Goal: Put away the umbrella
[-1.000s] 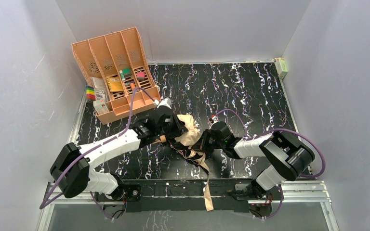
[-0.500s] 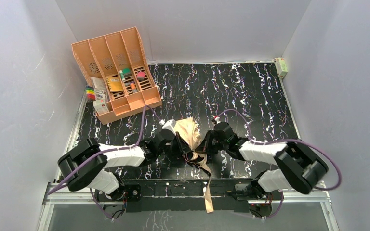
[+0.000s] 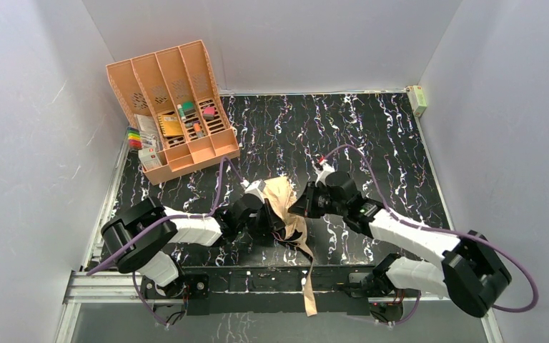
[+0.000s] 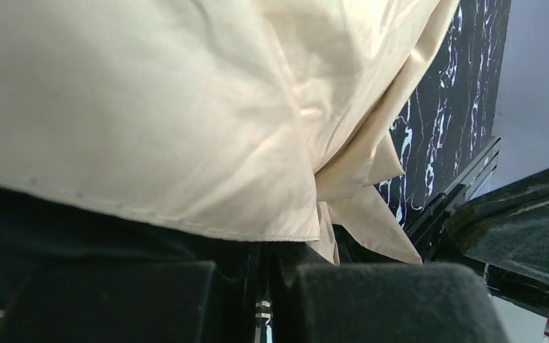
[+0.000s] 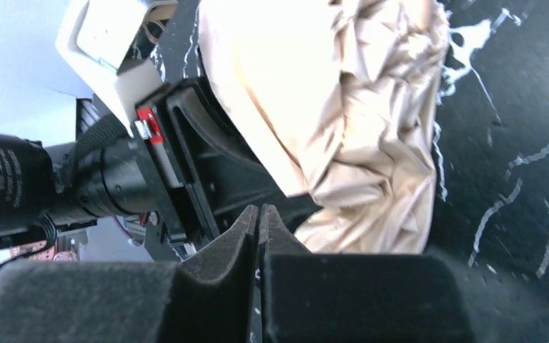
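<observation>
Two claws were set at the umbrella [image 3: 284,204], near the worktop's [image 3: 372,128] six o'clock edge: left claw [image 4: 261,275] shut at its fabric, right claw [image 5: 259,214] nearly closed, empty. Loose fabric could be snagged if dragged.

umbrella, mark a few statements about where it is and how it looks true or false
1. The umbrella lies toward the near edge of the table. True.
2. The umbrella sits inside the orange organizer. False: it is on the table, and the organizer stands apart at the far left corner.
3. The umbrella's canopy is spread fully open. False: the fabric is bunched and crumpled.
4. A tan strap trails from the umbrella over the table's near edge. True.
</observation>
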Available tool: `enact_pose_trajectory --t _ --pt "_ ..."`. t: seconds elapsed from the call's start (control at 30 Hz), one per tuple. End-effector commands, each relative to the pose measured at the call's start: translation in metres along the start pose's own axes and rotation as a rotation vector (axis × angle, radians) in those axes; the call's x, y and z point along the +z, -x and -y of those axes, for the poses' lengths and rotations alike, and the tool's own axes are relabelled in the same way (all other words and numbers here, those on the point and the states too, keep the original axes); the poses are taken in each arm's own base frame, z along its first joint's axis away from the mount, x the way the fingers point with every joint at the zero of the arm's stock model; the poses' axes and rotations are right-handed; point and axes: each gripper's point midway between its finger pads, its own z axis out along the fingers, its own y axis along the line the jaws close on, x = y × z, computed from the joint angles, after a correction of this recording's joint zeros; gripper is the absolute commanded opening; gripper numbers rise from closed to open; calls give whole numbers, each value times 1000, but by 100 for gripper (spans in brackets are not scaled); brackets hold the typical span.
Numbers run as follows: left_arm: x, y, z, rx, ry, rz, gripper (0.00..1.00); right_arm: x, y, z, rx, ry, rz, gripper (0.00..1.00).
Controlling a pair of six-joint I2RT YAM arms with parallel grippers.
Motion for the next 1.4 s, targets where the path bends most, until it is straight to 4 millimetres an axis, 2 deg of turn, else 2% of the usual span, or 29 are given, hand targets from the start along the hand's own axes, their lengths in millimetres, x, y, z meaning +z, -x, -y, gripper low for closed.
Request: enact_pose_trajectory --t 0.0,0.07,0.1,0.2,0.37,0.4,0.43,0.53,0.63,0.77,0.87,1.0,1.07,1.23,1.37 --pt "1 -11 -13 43 29 -27 0 15 25 -39 -74 141 25 9" --pt "1 -13 -12 49 21 -39 3 31 28 -48 -80 185 -10 7" --pt "1 -16 -10 53 12 -51 5 38 28 -46 -71 180 -18 5" --pt "-1 -18 -12 69 11 -57 8 60 11 -23 -41 136 -75 4" --pt "-8 -20 0 127 -32 -73 15 82 -26 34 24 -10 -157 1" --pt "-12 -19 5 150 -44 -78 18 85 -31 46 32 -51 -166 1" --pt "-22 -14 14 174 -59 -69 27 88 -38 63 48 -118 -179 0" --pt "-42 -4 23 214 -59 -50 41 89 -50 86 67 -205 -206 0" --pt "-69 19 37 271 -53 18 51 84 -61 103 79 -277 -227 0" --pt "-109 75 49 363 6 178 68 73 -72 120 93 -346 -240 0" --pt "-125 121 54 414 23 213 76 65 -79 126 96 -364 -252 0" --pt "-113 157 50 501 -7 104 97 57 -84 127 95 -367 -260 0" --pt "-99 164 44 558 3 27 98 53 -84 127 90 -370 -258 0" --pt "-61 158 41 681 -79 -132 98 48 -83 124 75 -364 -259 0" --pt "-40 150 33 750 -126 -203 98 46 -82 122 81 -358 -254 0"
